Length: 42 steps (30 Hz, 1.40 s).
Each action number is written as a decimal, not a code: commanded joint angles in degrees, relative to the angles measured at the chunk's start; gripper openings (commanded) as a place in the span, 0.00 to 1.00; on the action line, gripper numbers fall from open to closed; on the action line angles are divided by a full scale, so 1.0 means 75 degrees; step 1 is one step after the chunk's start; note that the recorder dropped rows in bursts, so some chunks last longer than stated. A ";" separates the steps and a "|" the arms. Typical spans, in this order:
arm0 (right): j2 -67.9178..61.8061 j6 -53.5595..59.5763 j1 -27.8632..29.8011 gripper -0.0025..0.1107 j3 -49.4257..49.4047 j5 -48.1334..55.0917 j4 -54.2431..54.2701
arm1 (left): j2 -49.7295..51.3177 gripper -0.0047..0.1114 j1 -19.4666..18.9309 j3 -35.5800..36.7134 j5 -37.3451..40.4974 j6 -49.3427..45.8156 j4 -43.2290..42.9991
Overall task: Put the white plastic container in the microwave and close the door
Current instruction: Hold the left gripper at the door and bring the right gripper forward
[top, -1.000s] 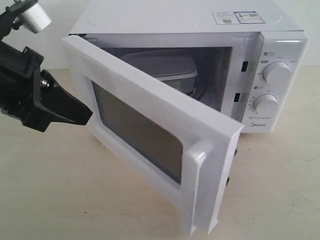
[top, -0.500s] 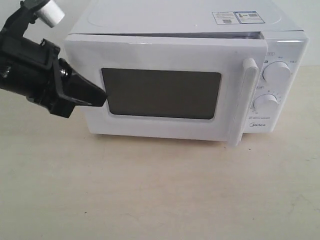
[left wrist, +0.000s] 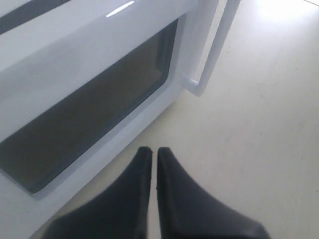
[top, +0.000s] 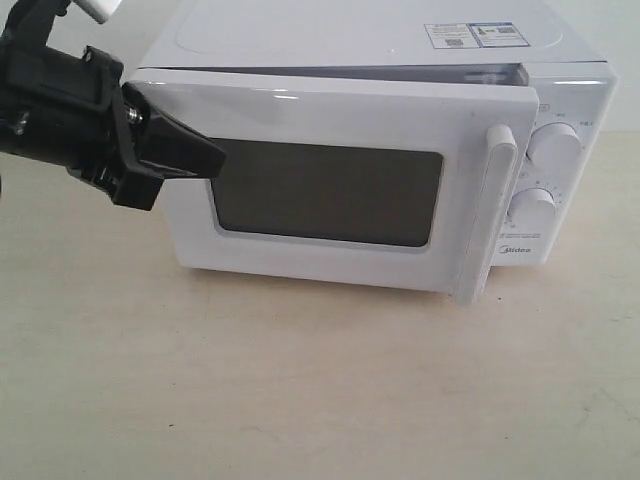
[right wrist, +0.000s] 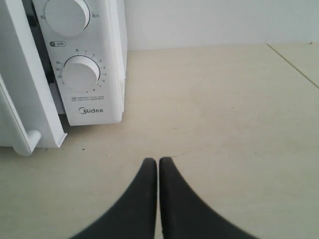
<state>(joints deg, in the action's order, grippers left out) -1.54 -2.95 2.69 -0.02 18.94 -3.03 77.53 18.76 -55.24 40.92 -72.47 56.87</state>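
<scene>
The white microwave [top: 360,40] stands at the back of the table, its two round knobs [top: 553,145] on the right. Its door [top: 330,270] with the dark window is swung almost to, still slightly ajar at the handle [top: 487,215] side. My left gripper [top: 215,157] is shut and empty, its tips in front of the door's upper left part; in the left wrist view the same gripper [left wrist: 151,150] hovers beside the door [left wrist: 99,59]. The white plastic container is hidden behind the door. My right gripper [right wrist: 158,161] is shut, empty, over the table right of the microwave [right wrist: 94,107].
Beige tabletop [top: 320,390] spreads in front of the microwave. A table seam [right wrist: 294,64] runs at the far right in the right wrist view. A sticker [top: 475,35] lies on the microwave's top.
The door swung from wide open to nearly closed, hiding the container. My left gripper moved right and up along the door; the handle side now stands a little further out than half a second ago.
</scene>
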 commanded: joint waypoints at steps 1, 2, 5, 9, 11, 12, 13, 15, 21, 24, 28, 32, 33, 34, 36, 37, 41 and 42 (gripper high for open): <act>0.0032 0.0246 0.0025 0.02 0.0003 -0.0094 -0.0206 | -0.0005 0.08 0.0061 -0.0051 0.0205 -0.0064 0.0102; 0.0032 0.0393 0.0025 0.02 0.0003 -0.0209 -0.0262 | -0.0005 0.08 0.0061 -0.0051 0.0251 -0.0064 0.0102; 0.0032 0.0393 0.0025 0.02 0.0003 -0.1333 -0.0262 | -0.0005 0.08 0.0061 -0.0051 0.0391 -0.0064 0.0102; 0.0032 0.0318 0.0025 0.02 0.0003 -0.3348 -0.0215 | -0.0005 0.08 0.0061 -0.0051 0.0473 -0.0064 0.0102; 0.0032 0.0318 0.0025 0.02 0.0003 -0.4220 -0.0215 | -0.0005 0.08 0.0061 -0.0051 0.0517 -0.0049 0.0102; 0.0032 0.0318 0.0025 0.02 0.0003 -0.4567 -0.0215 | -0.0005 0.08 0.0061 -0.0051 0.0553 -0.0049 0.0102; 0.0032 0.0318 0.0025 0.02 0.0003 -0.4907 -0.0215 | -0.0005 0.08 0.0061 -0.0051 0.0633 -0.0024 0.0102; 0.0032 0.0032 0.0025 0.02 0.0003 -0.6239 -0.0031 | -0.0005 0.08 0.0061 -0.0051 0.0738 0.0035 0.0102; 0.0032 -0.2215 0.0025 0.02 0.1224 -0.6982 -0.0766 | -0.0005 0.08 0.0061 -0.0051 0.0961 0.0122 0.0102; -0.0300 -0.3629 0.0025 0.02 0.2994 -0.4045 -0.2222 | -0.0005 0.08 0.0061 -0.0051 0.0950 0.0122 0.0102; -0.1492 -0.4173 0.0025 0.02 0.5393 -0.0524 -0.2386 | -0.0005 0.08 0.0061 -0.0051 0.0950 0.0122 0.0102; -0.3090 -0.1457 0.0025 0.02 0.6867 0.1826 -0.0966 | -0.0005 0.08 0.0061 -0.0051 0.0950 0.0122 0.0102; -0.3518 -0.0776 0.0025 0.02 0.7102 0.2404 -0.0348 | -0.0005 0.08 0.0061 -0.0051 0.0950 0.0122 0.0102; -0.3859 -0.0225 0.0025 0.02 0.7234 0.2935 0.0113 | -0.0005 0.08 0.0061 -0.0051 0.0950 0.0122 0.0102; -0.4678 0.0617 0.0025 0.02 0.7349 0.3737 0.1202 | -0.0005 0.08 0.0061 -0.0051 0.0950 0.0122 0.0102; -0.4967 0.0761 0.0025 0.02 0.7349 0.3920 0.1618 | -0.0005 0.08 0.0061 -0.0051 0.0950 0.0122 0.0102; -0.6063 0.0620 0.0025 0.02 0.7292 0.4157 0.2025 | -0.0005 0.08 0.0061 -0.0051 0.0963 0.0122 0.0102; -0.6307 0.0474 0.0025 0.02 0.7292 0.4237 0.2059 | -0.0005 0.08 0.0061 -0.0051 0.0963 0.0122 0.0102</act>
<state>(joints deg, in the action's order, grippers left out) -45.12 1.07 2.80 54.59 48.91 10.93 77.53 18.76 -55.24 47.52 -72.04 56.99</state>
